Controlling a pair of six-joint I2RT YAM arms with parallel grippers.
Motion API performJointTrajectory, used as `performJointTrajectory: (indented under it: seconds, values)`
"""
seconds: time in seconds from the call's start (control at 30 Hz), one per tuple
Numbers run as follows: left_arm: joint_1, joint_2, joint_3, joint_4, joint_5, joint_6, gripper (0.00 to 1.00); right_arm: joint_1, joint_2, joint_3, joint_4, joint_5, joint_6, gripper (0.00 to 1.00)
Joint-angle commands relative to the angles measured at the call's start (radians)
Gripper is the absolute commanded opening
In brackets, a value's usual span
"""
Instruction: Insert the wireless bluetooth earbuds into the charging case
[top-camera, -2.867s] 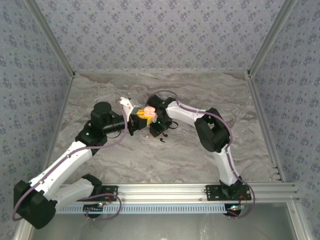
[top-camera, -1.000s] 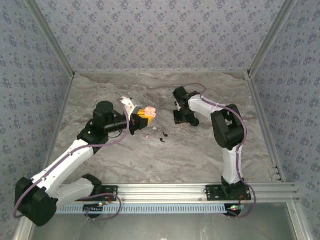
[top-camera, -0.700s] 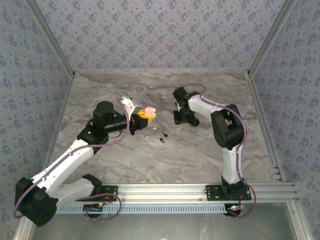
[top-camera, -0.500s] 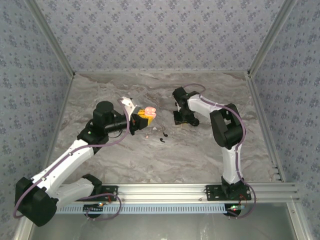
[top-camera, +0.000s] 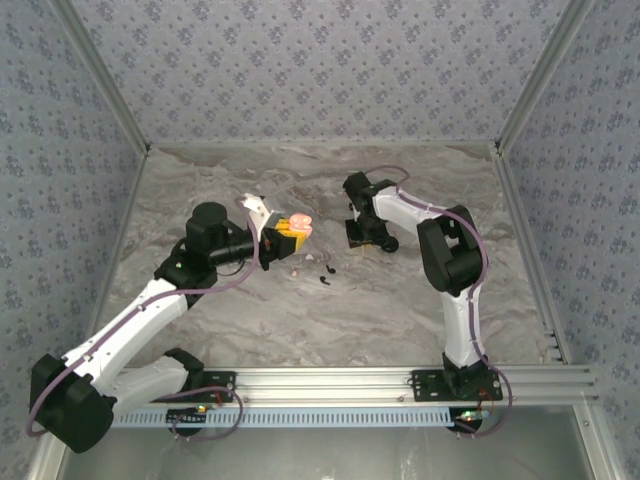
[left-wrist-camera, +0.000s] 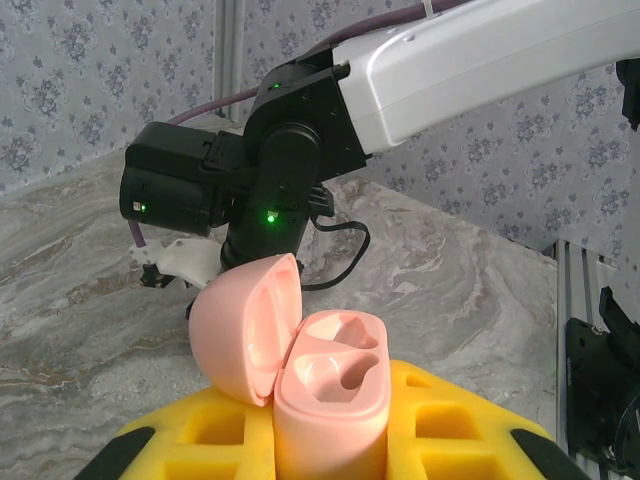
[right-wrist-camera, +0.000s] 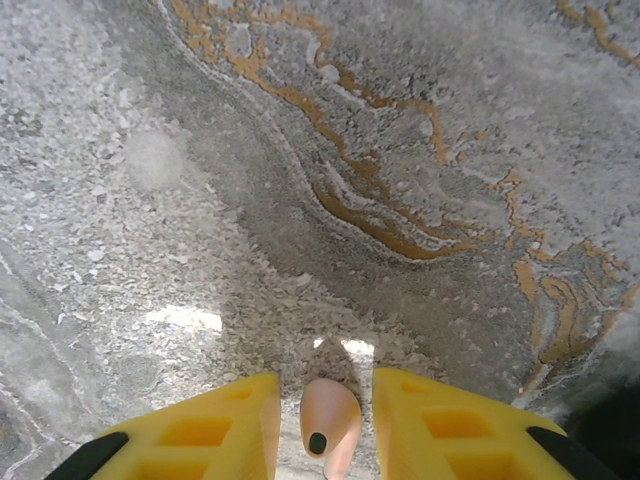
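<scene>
The left gripper (top-camera: 283, 237) is clamping the pink charging case (left-wrist-camera: 330, 400), its lid hanging open toward 9 o'clock in the left wrist view. The right gripper (top-camera: 361, 236), at 3 o'clock from it, is closing around a pink earbud (right-wrist-camera: 330, 408) on the marble table (top-camera: 300, 320). Two small black hooks (top-camera: 323, 279) are lying at 5 o'clock from the case.
</scene>
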Motion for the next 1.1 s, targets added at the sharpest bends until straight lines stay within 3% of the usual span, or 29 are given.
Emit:
performJointTrajectory:
  seconds: [0.0,0.4,1.07]
  values:
    - [0.007,-0.002,0.017,0.003,0.002,0.013,0.08,0.009,0.027,0.024,-0.038,0.013,0.022,0.31]
    - [0.008,0.000,0.012,-0.001,-0.003,0.011,0.08,0.015,0.011,-0.003,-0.022,0.019,0.001,0.19]
    - [0.007,0.066,-0.008,0.058,-0.145,-0.083,0.08,0.004,-0.187,-0.151,0.182,-0.124,-0.069,0.18]
